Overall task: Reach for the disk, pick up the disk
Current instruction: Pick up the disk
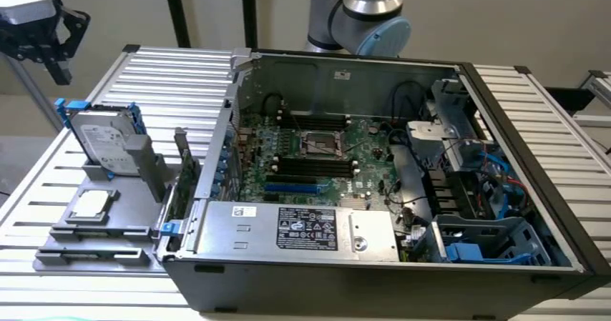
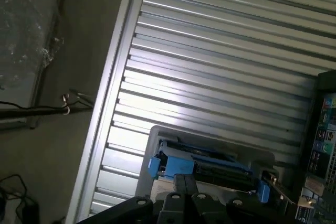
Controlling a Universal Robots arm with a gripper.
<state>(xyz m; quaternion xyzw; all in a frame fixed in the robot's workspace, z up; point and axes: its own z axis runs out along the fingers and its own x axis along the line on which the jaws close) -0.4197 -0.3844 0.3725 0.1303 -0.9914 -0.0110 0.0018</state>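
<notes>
The disk [image 1: 99, 141], a silver-grey drive with a white label and a bright blue bracket, stands on edge in a grey holder [image 1: 124, 174] at the exterior view's left. My gripper [image 1: 59, 74] hangs in the air above and to the left of it, apart from it, with its fingers together and nothing between them. In the wrist view the disk's [image 2: 202, 162] blue-edged top lies just beyond the gripper [image 2: 184, 179], inside the grey holder's rim [image 2: 210, 139].
An open computer case [image 1: 382, 156] takes up the middle and right of the slatted metal table [image 1: 162, 71]. A small silver processor chip [image 1: 93, 203] lies on the grey tray below the disk. A blue drive cage [image 1: 487, 246] sits inside the case. The table's edge [image 2: 107, 108] drops to the floor.
</notes>
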